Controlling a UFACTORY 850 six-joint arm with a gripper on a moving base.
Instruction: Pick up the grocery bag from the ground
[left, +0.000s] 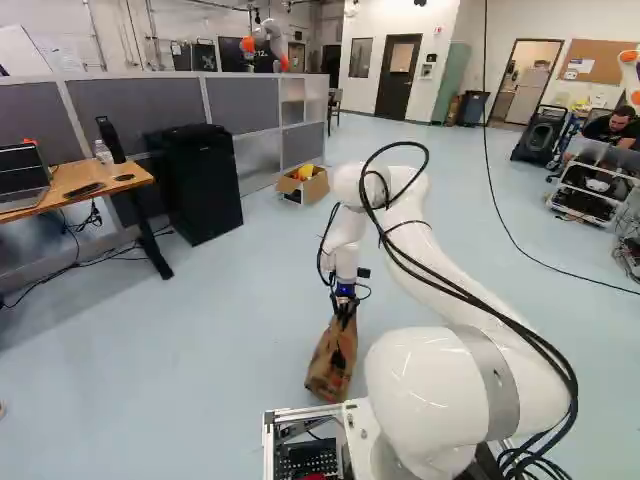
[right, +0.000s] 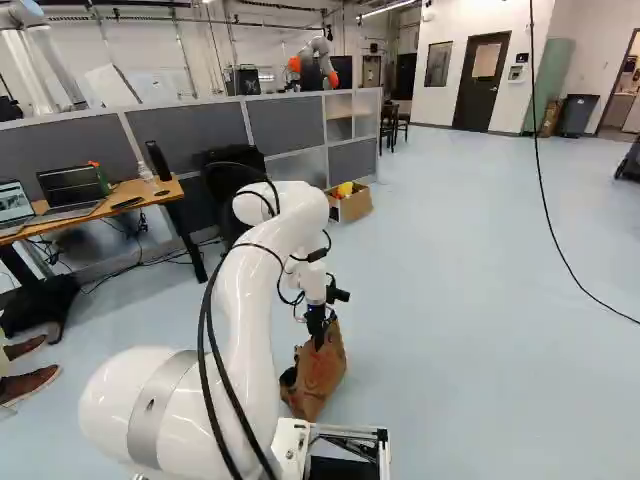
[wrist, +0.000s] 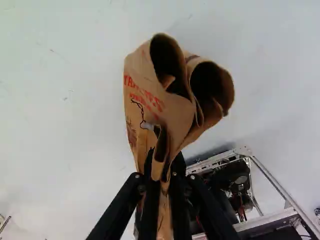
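- There is one white arm (right: 250, 300) and one black gripper (right: 318, 332).
- The gripper has two fingers (wrist: 178, 166). They pinch the folded paper of one brown bag (right: 322, 368), one on each side.
- The bag hangs down under the gripper, just in front of the base. I can't tell if its bottom touches the floor (right: 470, 300).
- The wrist view shows two dark curly openings in the bag. It is too dark to see inside them.
- The fingers hide some of the bag, and their orange pads don't show.
- One open box (right: 353, 206) sits on the floor by the gray wall (right: 285, 128). It has yellow stuff in it, too small to make out.
- One wooden table (right: 172, 190) has two laptops (right: 72, 190). The other one is cut off at the edge of the right base view.
- Two bottles (right: 157, 160) stand on the table, one black and one clear.
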